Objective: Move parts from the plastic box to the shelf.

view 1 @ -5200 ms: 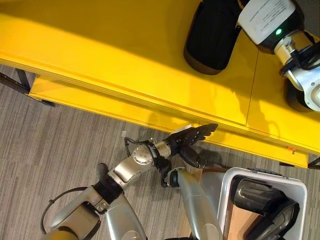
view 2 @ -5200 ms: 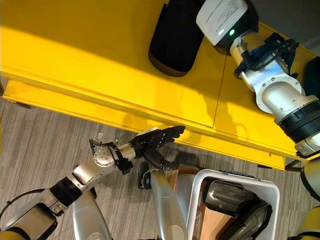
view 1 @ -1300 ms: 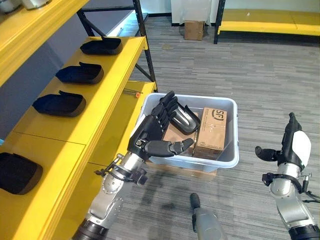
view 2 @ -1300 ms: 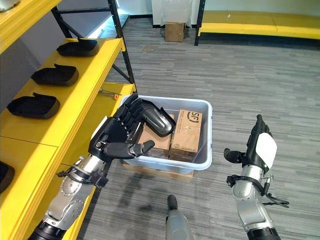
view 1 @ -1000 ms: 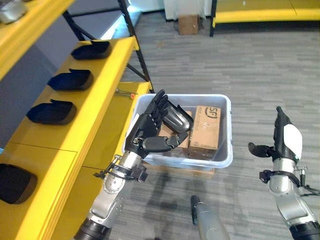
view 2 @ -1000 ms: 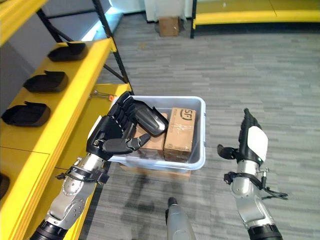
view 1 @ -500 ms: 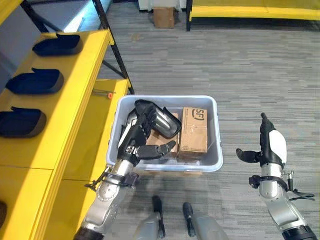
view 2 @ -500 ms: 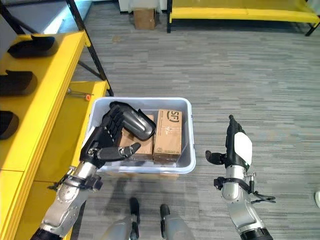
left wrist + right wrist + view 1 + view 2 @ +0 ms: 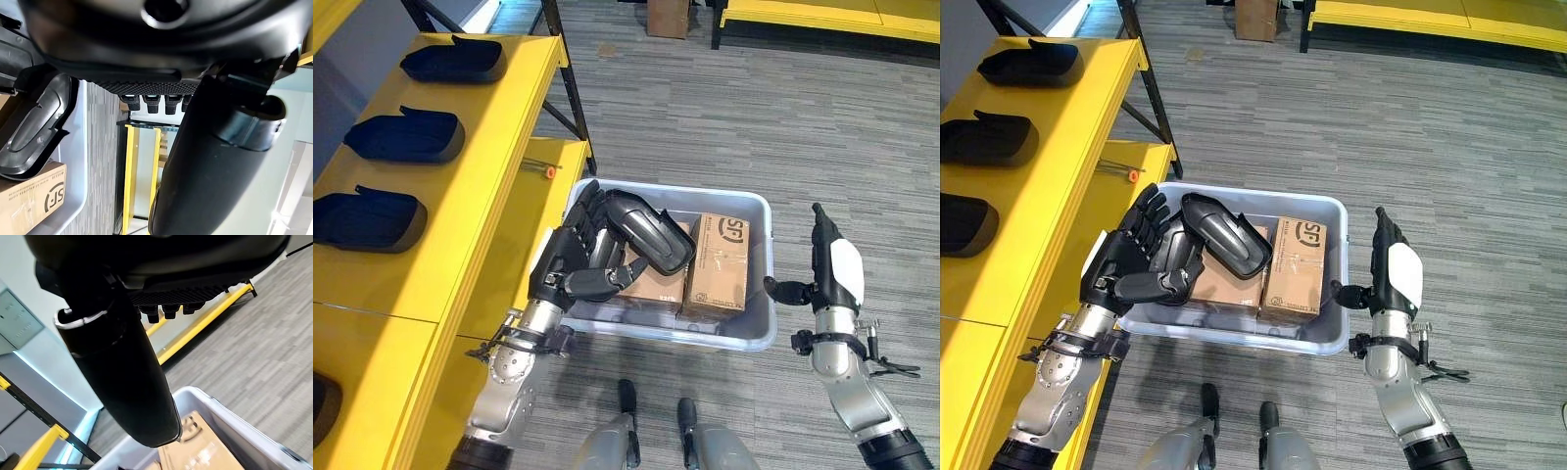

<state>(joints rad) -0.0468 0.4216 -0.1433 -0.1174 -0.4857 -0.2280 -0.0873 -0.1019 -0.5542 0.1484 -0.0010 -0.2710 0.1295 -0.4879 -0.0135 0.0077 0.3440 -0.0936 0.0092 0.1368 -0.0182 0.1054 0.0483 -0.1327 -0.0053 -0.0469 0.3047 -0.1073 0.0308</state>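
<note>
A light grey plastic box (image 9: 750,338) stands on the floor beside the yellow shelf (image 9: 499,127). A black moulded part (image 9: 651,230) lies tilted in its left half, on two cardboard boxes (image 9: 720,264). My left hand (image 9: 576,266) hangs over the box's left rim with its fingers open and clear of the part, gripping nothing; in the left wrist view the part (image 9: 34,127) lies off to the side of the fingers. My right hand (image 9: 832,269) is open and upright, its thumb close to the box's right wall. Three black parts (image 9: 406,137) lie in a row on the shelf.
The shelf's lower yellow board (image 9: 533,211) runs along the box's left side, with a small orange-tipped tool (image 9: 548,172) on it. A black shelf post (image 9: 570,98) rises behind the box. A cardboard carton (image 9: 668,15) and another yellow rack (image 9: 822,15) stand far across the grey floor.
The whole view has shifted, so the camera moved. My right hand now stands nearer the box's right wall. My left hand is now by the part in the box.
</note>
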